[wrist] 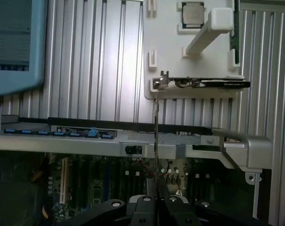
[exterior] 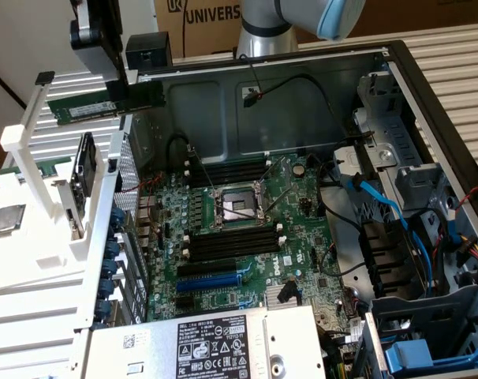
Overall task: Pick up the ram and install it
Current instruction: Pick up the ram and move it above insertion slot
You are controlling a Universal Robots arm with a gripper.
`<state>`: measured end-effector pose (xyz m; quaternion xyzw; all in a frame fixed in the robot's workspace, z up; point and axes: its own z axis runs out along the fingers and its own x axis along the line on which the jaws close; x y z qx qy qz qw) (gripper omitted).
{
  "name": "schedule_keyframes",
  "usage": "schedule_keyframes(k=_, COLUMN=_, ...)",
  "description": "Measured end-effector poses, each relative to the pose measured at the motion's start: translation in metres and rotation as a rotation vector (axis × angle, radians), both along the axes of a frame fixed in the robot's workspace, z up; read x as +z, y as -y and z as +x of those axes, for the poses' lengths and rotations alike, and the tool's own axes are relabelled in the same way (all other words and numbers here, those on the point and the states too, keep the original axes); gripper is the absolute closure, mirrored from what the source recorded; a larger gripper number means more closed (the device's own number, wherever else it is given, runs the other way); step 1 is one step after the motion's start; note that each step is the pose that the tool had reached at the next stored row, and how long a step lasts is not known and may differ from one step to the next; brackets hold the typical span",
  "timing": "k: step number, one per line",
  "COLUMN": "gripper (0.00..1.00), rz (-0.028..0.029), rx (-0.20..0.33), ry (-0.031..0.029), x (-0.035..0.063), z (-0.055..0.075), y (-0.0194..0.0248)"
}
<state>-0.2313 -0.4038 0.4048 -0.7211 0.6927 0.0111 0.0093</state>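
Observation:
In the exterior view the ram [exterior: 85, 108], a long dark green stick with a whitish label, hangs level in the air at the exterior view's upper left, above the open computer case's side wall [exterior: 125, 170]. My gripper [exterior: 122, 96] is shut on it near its middle. The wrist view has the ram [wrist: 155, 136] edge-on as a thin dark strip rising from between my fingers [wrist: 147, 202], over the case wall [wrist: 133, 147]. Empty black memory slots [exterior: 231, 241] with white end clips lie on the motherboard [exterior: 294, 213] on both sides of the processor socket [exterior: 237, 207].
A white parts holder [exterior: 34, 268] beside the case carries a processor [exterior: 6, 219] and an upright card [exterior: 85, 178]. A blue slot [exterior: 211, 280], a power supply [exterior: 215, 343], loose cables [exterior: 381, 201] and drive bays [exterior: 428, 316] crowd the case.

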Motion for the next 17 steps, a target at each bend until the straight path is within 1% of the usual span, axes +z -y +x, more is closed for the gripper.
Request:
schedule_keyframes(k=11, gripper=0.87, rz=-0.004, rx=0.0, ry=0.0, x=-0.0007, z=0.05, y=0.0)
schedule_keyframes(k=17, gripper=0.87, rz=-0.0054, rx=0.0, ry=0.0, x=-0.0061, z=0.077, y=0.0)
